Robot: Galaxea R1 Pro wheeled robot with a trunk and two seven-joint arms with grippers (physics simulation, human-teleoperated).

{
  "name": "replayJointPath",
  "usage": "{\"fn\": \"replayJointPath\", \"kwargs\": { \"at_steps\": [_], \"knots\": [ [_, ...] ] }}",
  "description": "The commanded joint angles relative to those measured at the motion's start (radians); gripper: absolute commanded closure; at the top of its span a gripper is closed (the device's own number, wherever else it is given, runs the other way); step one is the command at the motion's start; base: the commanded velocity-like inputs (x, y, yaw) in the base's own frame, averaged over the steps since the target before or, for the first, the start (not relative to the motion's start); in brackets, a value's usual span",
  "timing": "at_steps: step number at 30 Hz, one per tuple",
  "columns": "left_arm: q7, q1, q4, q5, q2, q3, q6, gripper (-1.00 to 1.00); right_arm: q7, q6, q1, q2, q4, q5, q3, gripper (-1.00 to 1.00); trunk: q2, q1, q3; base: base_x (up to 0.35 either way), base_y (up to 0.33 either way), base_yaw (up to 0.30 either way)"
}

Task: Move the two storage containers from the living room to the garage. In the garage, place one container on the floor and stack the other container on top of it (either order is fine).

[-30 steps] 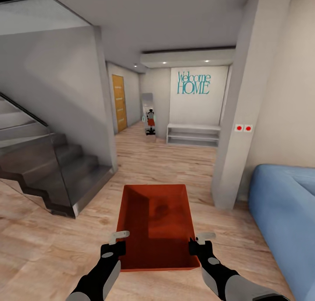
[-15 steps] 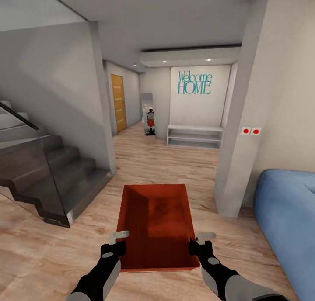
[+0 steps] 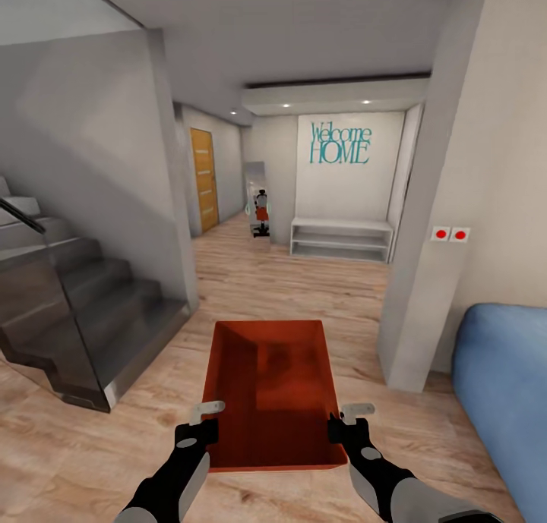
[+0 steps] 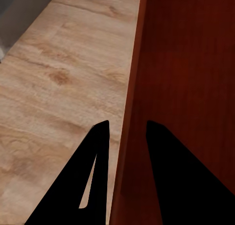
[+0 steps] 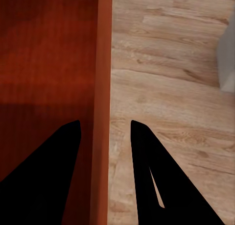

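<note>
Between your two arms, you are carrying one storage container (image 3: 272, 390), and each gripper is clamped on a long side wall near the end closest to you. The left gripper (image 3: 205, 415) is pinching the left wall with one finger inside and one outside, as the left wrist view (image 4: 126, 132) is showing; the right gripper (image 3: 348, 418) is doing the same on the right wall (image 5: 103, 127). Both sets of jaws are closed onto thin rim, not onto anything solid.

Judging by the look of it, you are handling a light, empty, open-topped plastic bin. Its thin walls are likely to flex, so a hard squeeze may bow them inward. The smooth plastic can slip if one arm is drifting out of step with the other. With both grips near one end, the far end is hanging unsupported, so keep the arms level and evenly spaced.

Beyond the bin, you are facing light wood plank floor (image 3: 289, 288), with a staircase (image 3: 83, 303) on the left, a blue sofa (image 3: 505, 386) on the right and an orange door (image 3: 203, 178) down the hall. You are not yet in the garage.
</note>
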Motion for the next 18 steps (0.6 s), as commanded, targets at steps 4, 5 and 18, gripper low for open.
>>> {"fn": "replayJointPath", "kwargs": {
  "at_steps": [4,5,18],
  "knots": [
    [0.007,-0.001,-0.028,0.001,0.002,0.018,0.005,1.0,0.0,0.0,0.0,0.0,0.002,0.005,0.0,1.0,-0.001,0.001,-0.002,0.321,0.0,0.0],
    [0.007,-0.001,-0.028,0.001,0.002,0.018,0.005,1.0,0.0,0.0,0.0,0.0,0.002,0.005,0.0,1.0,-0.001,0.001,-0.002,0.321,0.0,0.0],
    [0.007,-0.001,-0.028,0.001,0.002,0.018,0.005,1.0,0.0,0.0,0.0,0.0,0.002,0.005,0.0,1.0,-0.001,0.001,-0.002,0.321,0.0,0.0]
  ]
}}
